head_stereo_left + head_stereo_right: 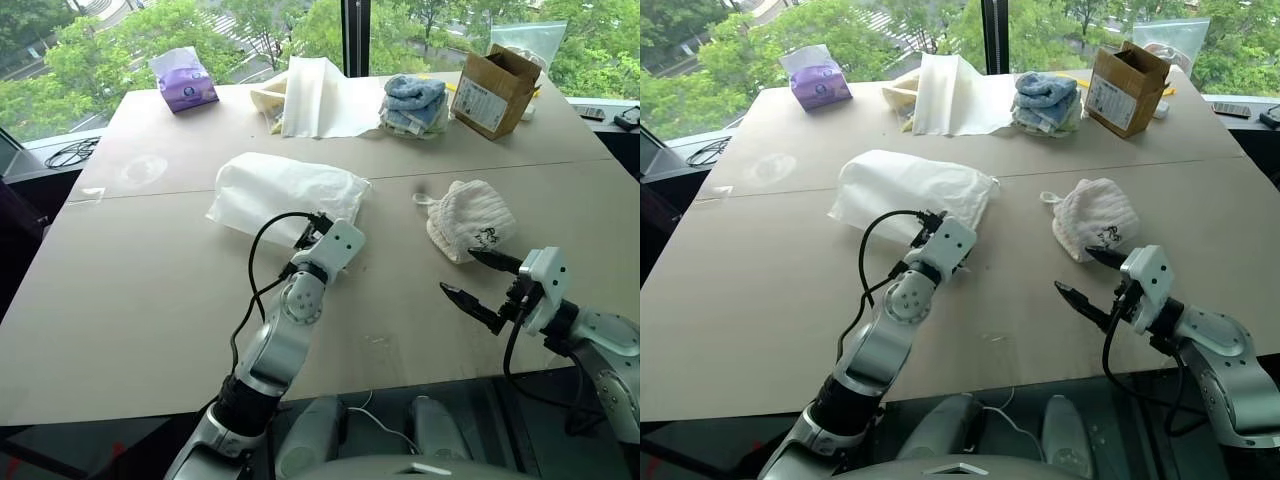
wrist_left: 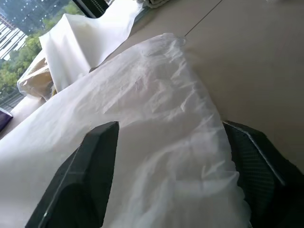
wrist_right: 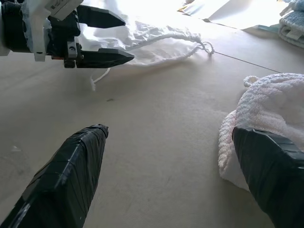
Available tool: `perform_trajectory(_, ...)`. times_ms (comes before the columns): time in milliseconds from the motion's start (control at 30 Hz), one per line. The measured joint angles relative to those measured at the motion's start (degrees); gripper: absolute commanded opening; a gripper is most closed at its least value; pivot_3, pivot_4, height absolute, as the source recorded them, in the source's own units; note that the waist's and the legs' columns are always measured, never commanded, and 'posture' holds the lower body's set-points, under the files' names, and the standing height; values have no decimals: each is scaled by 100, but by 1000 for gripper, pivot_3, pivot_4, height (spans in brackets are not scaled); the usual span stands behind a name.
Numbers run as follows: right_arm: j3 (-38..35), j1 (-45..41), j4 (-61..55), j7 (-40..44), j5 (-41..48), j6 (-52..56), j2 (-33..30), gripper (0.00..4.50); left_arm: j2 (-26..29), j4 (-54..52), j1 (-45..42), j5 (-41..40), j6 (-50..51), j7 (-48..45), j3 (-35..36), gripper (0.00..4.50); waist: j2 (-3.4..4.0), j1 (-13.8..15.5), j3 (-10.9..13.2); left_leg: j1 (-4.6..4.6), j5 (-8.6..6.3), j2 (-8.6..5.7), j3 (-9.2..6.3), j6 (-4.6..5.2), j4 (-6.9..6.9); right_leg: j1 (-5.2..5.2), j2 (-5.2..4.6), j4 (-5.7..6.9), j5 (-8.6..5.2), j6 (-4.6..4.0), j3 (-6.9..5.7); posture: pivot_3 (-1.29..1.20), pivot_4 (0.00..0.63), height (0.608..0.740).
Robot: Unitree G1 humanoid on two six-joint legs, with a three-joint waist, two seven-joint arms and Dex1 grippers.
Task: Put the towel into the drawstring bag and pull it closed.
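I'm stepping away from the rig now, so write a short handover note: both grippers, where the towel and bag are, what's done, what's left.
Left gripper: open, fingers on either side of the near edge of the drawstring bag, no grip yet.
Right gripper: open, holding nothing, one finger close beside the towel.
Drawstring bag: flat on the table, centre, cords trailing from its end towards the towel.
Towel: bunched on the table to the bag's right, outside the bag.
Done: nothing yet; both grippers are only positioned.
Left: open the bag, put the towel in, pull the cords closed.
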Motion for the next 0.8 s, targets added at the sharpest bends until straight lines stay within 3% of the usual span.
perform_trajectory(133, 6, -30, 28, 0, -34, -70, 6, 4500, 45, 0, -6, 103, -52, 18, 182, 61, 0, 0, 0, 0, 0, -1, 1, 0, 2, 1, -1, 0, 0, 0, -1, 0, 150, 740)
perform_trajectory(433, 30, -359, 294, -493, -444, -192, 233, 4500, 139, -1, 60, -115, -647, -51, 716, 61, 0, -8, 0, 1, 0, 0, 2, -1, 4, 0, -1, 2, 0, 0, 0, 0, 150, 740)
perform_trajectory(567, -19, -1099, 782, -1374, -822, 31, 480, 4500, 252, -4, 111, -846, -1316, -491, 1238, 61, 2, -9, -1, 0, 2, 0, 2, -3, 4, -5, -2, 7, 1, -1, 0, 0, 150, 740)
perform_trajectory(800, -368, -2524, 2139, -1943, -571, 1061, 596, 4500, 399, -4, 263, -1449, -1756, -944, 1604, 61, 2, -18, -1, -11, 2, -1, 9, -2, 3, -20, -2, 9, 1, -2, 6, 0, 150, 740)
